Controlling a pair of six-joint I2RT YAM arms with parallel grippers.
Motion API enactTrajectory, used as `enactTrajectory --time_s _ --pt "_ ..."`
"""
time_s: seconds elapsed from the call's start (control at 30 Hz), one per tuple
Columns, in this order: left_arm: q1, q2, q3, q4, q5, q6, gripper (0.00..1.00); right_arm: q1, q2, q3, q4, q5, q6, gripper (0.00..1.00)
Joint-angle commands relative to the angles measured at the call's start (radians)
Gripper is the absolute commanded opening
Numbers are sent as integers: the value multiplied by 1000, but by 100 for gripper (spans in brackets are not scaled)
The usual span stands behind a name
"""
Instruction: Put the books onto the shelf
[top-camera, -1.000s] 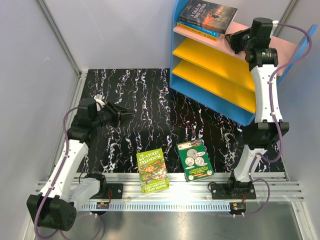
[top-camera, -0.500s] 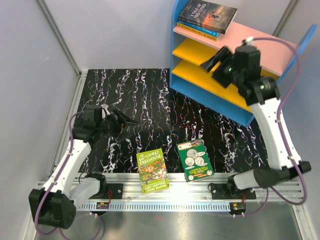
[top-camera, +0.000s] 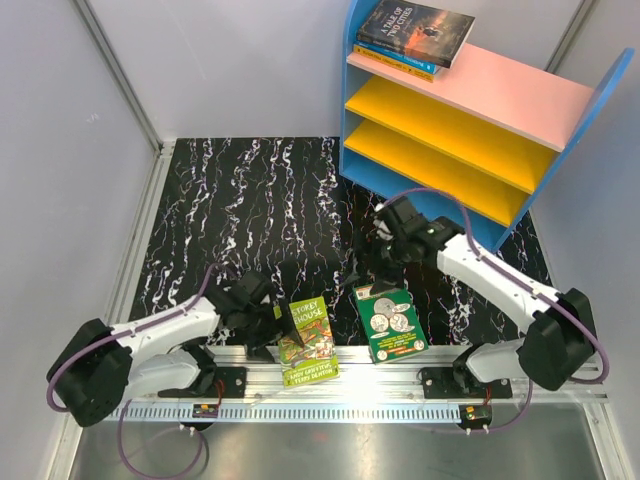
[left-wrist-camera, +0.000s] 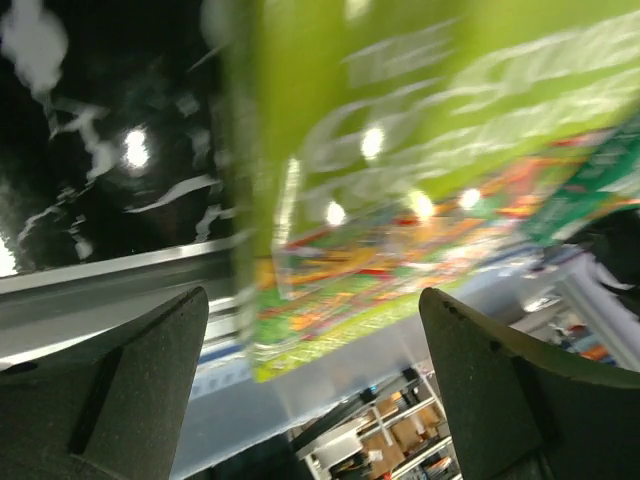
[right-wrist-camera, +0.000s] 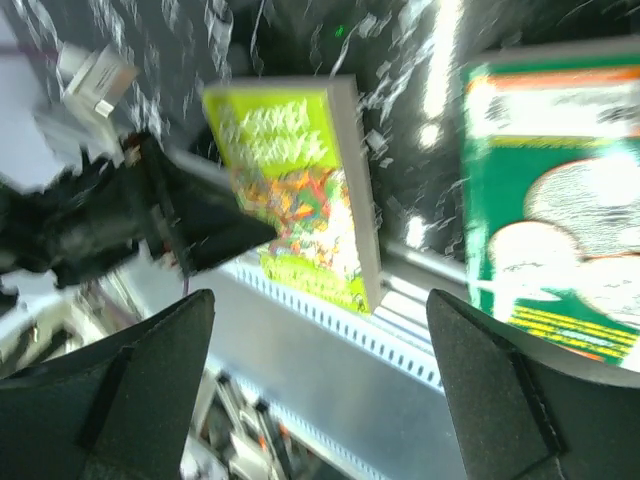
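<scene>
Two books lie at the mat's near edge: a lime-green Treehouse book and a green book with silver coins. My left gripper sits low at the lime-green book's left edge, jaws open. In the left wrist view this book fills the space just beyond the open gripper. My right gripper hovers open just behind the coin book. The right wrist view shows both books below the open gripper. On the pink top of the shelf, a dark book lies on a blue one.
The black marbled mat covers the table. A slotted metal rail runs along the near edge under the books' lower ends. Grey walls close in left and right. The shelf's yellow boards hold nothing.
The right arm came down from the shelf top to just behind the coin book and opened. The left arm swung down and back to the lime-green book, opening wider.
</scene>
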Motion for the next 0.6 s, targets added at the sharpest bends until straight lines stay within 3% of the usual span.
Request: enactTrajectory --time_s 0.0,0.17,0.33,0.43,0.57 --pt "-94 -36 -71 87 -74 -154 90 89 5 -45 147 -126 24 94" --pt "-200 -56 -102 106 -138 -250 90 201 83 -168 292 -147 103 93" --pt "-283 -62 -221 311 -189 -365 89 212 107 -232 372 -167 130 91" --pt "-299 -59 -296 420 -210 -425 84 212 107 -249 375 -169 118 91" --pt "-324 -80 -376 507 -248 -506 67 213 109 -304 415 -172 119 89"
